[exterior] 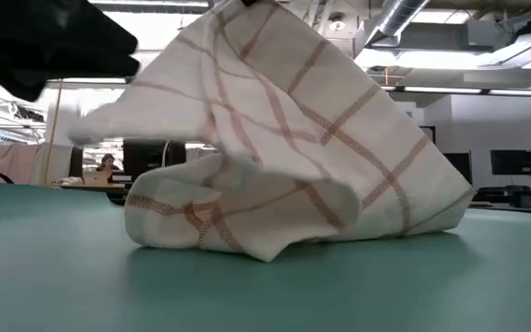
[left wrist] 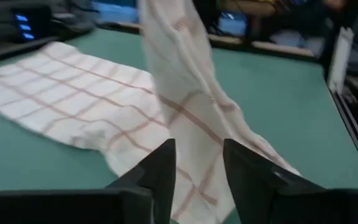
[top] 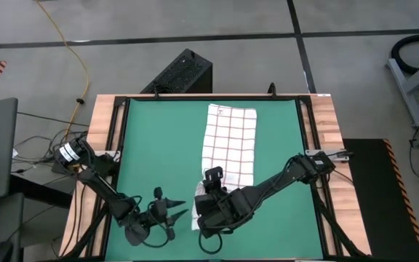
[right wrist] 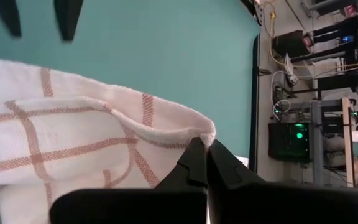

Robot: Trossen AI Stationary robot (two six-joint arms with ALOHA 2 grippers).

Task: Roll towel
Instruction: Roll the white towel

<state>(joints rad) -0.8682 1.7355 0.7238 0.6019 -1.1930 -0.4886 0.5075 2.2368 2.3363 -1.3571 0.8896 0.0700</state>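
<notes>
The towel [top: 230, 138], white with a red-brown grid, lies lengthwise on the green mat [top: 151, 138], its far end flat. Its near end is drawn up into a peak [exterior: 238, 18], and a bunched fold [exterior: 210, 217] rests on the mat below it. My right gripper [right wrist: 207, 149] is shut on the towel above the mat's near part [top: 206, 209]. My left gripper [left wrist: 199, 165] stands open just left of it [top: 172, 206], well above the mat. The raised strip of towel [left wrist: 191, 118] shows through the gap between its fingers. My right gripper pinches the towel's hemmed edge [right wrist: 199, 132] at a corner of the near end, between its two shut fingers. The cloth there looks folded over, more than one layer. That end is lifted and the towel slopes down from it to the mat. My left gripper: whether its fingers [left wrist: 160, 171] touch the cloth, I cannot tell.
Bare mat lies left [top: 158, 124] and right [top: 282, 138] of the towel. A dark frame [top: 118, 138] and wooden boards [top: 102, 124] edge the mat. A black box [top: 182, 73] stands on the floor beyond the far edge.
</notes>
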